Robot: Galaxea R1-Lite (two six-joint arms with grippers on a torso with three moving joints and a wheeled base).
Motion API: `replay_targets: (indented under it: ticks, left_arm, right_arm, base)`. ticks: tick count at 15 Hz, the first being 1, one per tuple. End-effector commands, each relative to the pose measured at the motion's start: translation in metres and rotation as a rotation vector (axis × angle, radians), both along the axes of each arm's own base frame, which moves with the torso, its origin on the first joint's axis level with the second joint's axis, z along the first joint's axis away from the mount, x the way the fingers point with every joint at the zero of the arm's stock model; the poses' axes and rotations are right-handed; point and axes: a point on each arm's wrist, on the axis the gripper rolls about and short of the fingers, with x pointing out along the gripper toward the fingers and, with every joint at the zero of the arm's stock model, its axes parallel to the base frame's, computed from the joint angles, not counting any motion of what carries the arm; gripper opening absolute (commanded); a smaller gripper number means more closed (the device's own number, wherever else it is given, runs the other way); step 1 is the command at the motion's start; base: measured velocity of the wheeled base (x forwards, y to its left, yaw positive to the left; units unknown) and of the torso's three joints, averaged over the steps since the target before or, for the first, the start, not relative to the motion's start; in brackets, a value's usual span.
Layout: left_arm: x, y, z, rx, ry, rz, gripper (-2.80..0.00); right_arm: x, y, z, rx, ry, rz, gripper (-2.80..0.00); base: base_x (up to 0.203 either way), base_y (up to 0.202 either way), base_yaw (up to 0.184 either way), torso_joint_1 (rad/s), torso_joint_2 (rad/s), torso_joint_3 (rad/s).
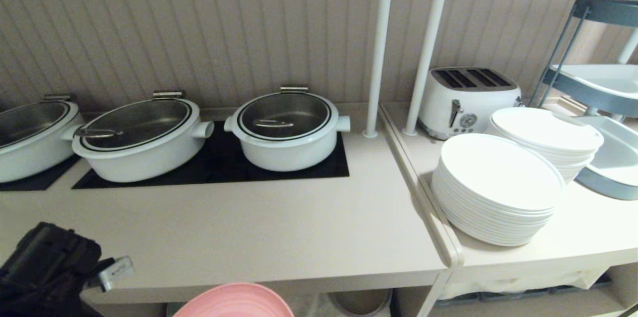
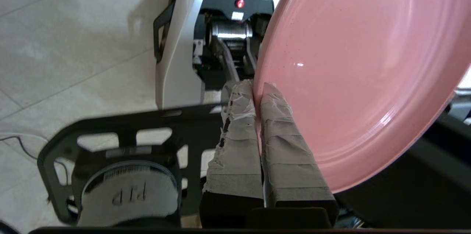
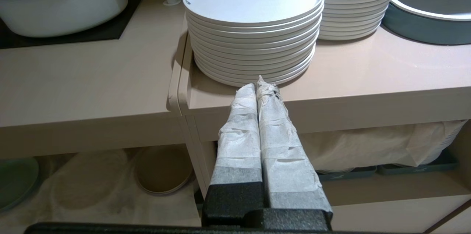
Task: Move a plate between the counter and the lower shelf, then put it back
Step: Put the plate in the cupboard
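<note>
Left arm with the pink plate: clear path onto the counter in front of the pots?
Probably yes. The left gripper pinches the plate by its rim below the counter edge; the stretch before the pots is bare.

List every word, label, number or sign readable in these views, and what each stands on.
"PIP", seen upside down: raised letters on the round white part of the robot's base, in the left wrist view.
Barcode-like sticker on that part's rim: too blurred to read.
Small label under the red light: too small to read.
Toaster dial markings: too small to read.
Nothing readable on the plate.
</note>
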Motion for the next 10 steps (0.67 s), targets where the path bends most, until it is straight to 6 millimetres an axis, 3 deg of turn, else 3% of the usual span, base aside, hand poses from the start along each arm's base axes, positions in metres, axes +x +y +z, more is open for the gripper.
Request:
replay_targets:
  ticks: [1,10]
  left_arm:
    - [-0.012,0.003,-0.001,-0.001,0.005,0.001,-2.8]
    - [-0.026,0.006,-0.012,0.011,0.041,0.0,-2.8]
  right_arm:
    - [0.0,0.0,0.0,0.0,0.001,0.0,-2.8]
    - [0.0,0.0,0.0,0.001,0.001,0.0,-2.8]
  base:
    - [0.0,0.0,0.0,0.0,0.0,0.0]
    - [0.0,0.0,0.0,0.0,0.0,0.0]
